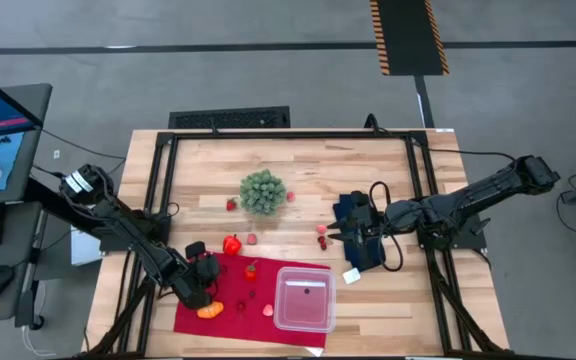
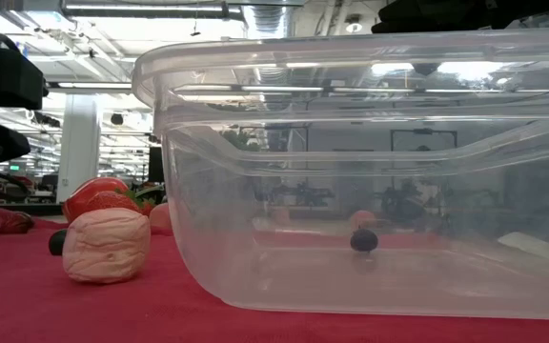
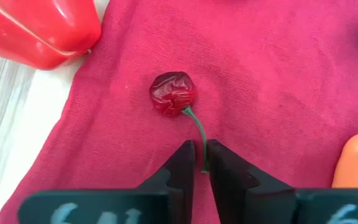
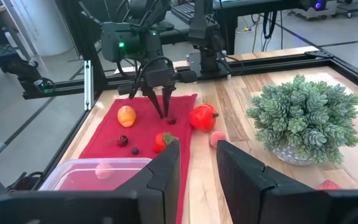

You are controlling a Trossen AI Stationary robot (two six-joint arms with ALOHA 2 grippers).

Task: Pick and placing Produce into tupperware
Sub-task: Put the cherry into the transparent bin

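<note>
My left gripper (image 1: 205,278) points down over the red cloth (image 1: 230,318), its fingers closed around the stem of a small red cherry (image 3: 174,94). The cherry also shows in the right wrist view (image 4: 171,119). The clear tupperware (image 1: 305,297) stands on the cloth's right part with a small dark berry (image 2: 364,240) inside. A red pepper (image 1: 232,243), a strawberry (image 1: 251,268), an orange oval (image 1: 209,311) and a pink piece (image 2: 106,246) lie around it. My right gripper (image 4: 197,163) is open and hovers by the dark blue cloth (image 1: 360,240). My left gripper pinches the free end of the cherry's thin green stem (image 3: 199,132) between its two fingertips (image 3: 183,163). The fingers come from above, pointing down. The cherry itself lies on the red cloth just ahead of the fingertips.
A green bushy ball (image 1: 263,190) stands at the table's middle, with small red pieces (image 1: 322,236) near it on the wood. A black frame (image 1: 166,170) runs along the table's sides. Bare wood lies toward the far edge.
</note>
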